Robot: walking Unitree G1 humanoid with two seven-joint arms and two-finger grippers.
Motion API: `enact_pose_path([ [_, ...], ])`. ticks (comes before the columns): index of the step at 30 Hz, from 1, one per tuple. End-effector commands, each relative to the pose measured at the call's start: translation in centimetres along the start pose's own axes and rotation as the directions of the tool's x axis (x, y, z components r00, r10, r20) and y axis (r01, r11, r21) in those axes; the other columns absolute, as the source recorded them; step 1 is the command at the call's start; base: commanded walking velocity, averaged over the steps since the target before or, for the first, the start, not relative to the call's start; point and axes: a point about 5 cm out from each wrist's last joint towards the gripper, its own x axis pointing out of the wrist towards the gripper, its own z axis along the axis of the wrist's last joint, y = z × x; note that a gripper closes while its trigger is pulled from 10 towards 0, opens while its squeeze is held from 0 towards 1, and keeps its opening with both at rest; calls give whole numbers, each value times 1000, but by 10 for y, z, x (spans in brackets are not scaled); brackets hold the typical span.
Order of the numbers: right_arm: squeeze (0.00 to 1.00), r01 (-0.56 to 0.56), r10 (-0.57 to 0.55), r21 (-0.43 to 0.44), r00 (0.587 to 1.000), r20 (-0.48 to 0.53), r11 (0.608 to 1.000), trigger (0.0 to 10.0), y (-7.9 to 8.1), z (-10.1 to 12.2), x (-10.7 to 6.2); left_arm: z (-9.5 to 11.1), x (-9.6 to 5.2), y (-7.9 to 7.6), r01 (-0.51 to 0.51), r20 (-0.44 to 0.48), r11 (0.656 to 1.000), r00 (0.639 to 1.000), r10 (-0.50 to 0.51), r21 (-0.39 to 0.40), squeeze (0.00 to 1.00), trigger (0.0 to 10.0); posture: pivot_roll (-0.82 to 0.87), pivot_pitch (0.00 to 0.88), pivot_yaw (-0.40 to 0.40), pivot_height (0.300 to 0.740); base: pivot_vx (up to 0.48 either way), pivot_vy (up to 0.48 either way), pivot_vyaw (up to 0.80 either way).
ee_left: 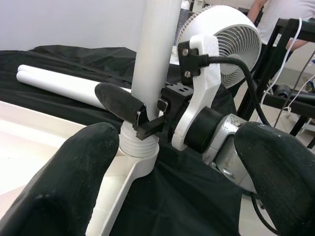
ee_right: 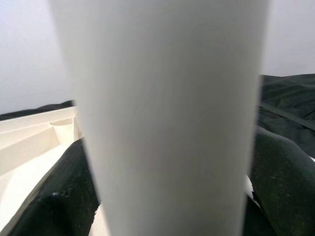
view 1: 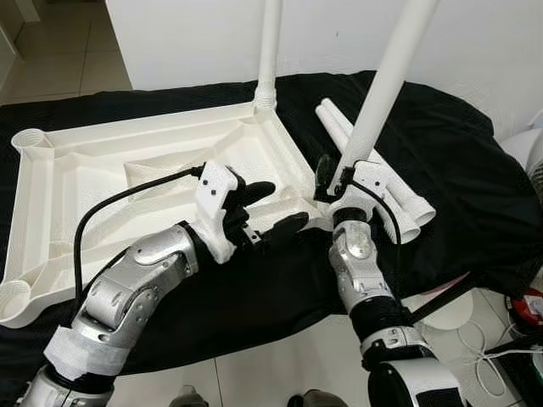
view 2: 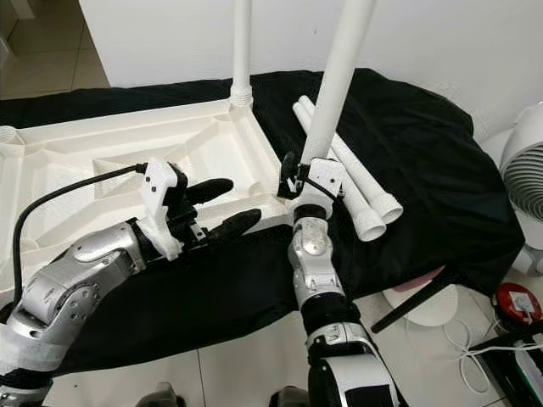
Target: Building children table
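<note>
Two legs are already standing up from the upturned white tabletop [view 1: 127, 170], which is lying on a black cloth [view 1: 441, 153]. At the left, empty sockets [view 1: 30, 140] are showing at the far-left and near-left corners. Moving right, the left gripper [view 1: 270, 210] is hovering with fingers spread apart, holding nothing, just over the tabletop's near-right edge and pointing at the socket there. Far-right corner: one leg [view 1: 270, 42] is seated upright in its socket. Right of the left gripper, the right gripper [view 1: 333, 180] is clamping the second leg [view 1: 386, 85] low down, its threaded end sitting in the near-right socket [ee_left: 139, 147], the leg leaning slightly. Further right, two spare legs [view 1: 399, 195] are lying side by side on the cloth.

Likely step: screwing this leg in. To do it well, straighten the leg before turning so the threads are not crossing, and let the left gripper steady the tabletop. Tabletop is looking like ribbed moulded plastic, light, likely to slide on the cloth.
</note>
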Motion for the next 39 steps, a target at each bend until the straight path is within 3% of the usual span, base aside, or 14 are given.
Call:
enact_pose_path([
  [1,0,-12,12,7,1000,-12,1000,10000,-2,-2,-2,-1,2,-5,57,-9,998,998,-57,14,0,10000,46,0,-16,740,0,0,0],
  [7,0,-81,81,-21,996,-24,996,10000,-23,-5,-6,-9,7,-6,36,-34,999,999,-36,23,0,10000,44,0,-17,740,0,0,0],
  [9,0,-162,160,-25,986,-45,987,10000,-32,-6,-7,-12,10,-6,32,-35,999,999,-31,14,0,10000,37,0,-15,740,0,0,0],
  [13,0,-225,223,-26,973,-59,974,10000,-36,-5,-6,-12,11,-5,30,-34,999,999,-30,14,0,10000,33,0,-13,740,0,0,0],
  [22,0,-418,414,-27,905,-103,908,10000,-48,4,0,-14,17,1,-25,-48,998,998,28,55,0,10000,23,0,-11,740,0,0,0],
  [24,0,-488,483,-23,868,-118,872,10000,-50,6,2,-16,19,1,-34,-54,998,998,37,57,0,10000,20,0,-8,740,0,0,0],
  [31,0,-554,545,-27,826,-142,832,10000,-52,9,5,-15,21,1,-31,-51,998,998,34,55,0,10000,16,0,-4,740,0,0,0],
  [34,0,-618,599,-68,779,-184,783,10000,-54,11,10,-18,26,-1,-32,-68,998,997,36,55,0,10000,12,0,0,740,0,0,0],
  [39,0,-638,611,-89,762,-214,765,10000,-57,11,14,-24,31,-1,-60,-80,995,995,66,78,0,10000,8,0,5,740,0,0,0],
])
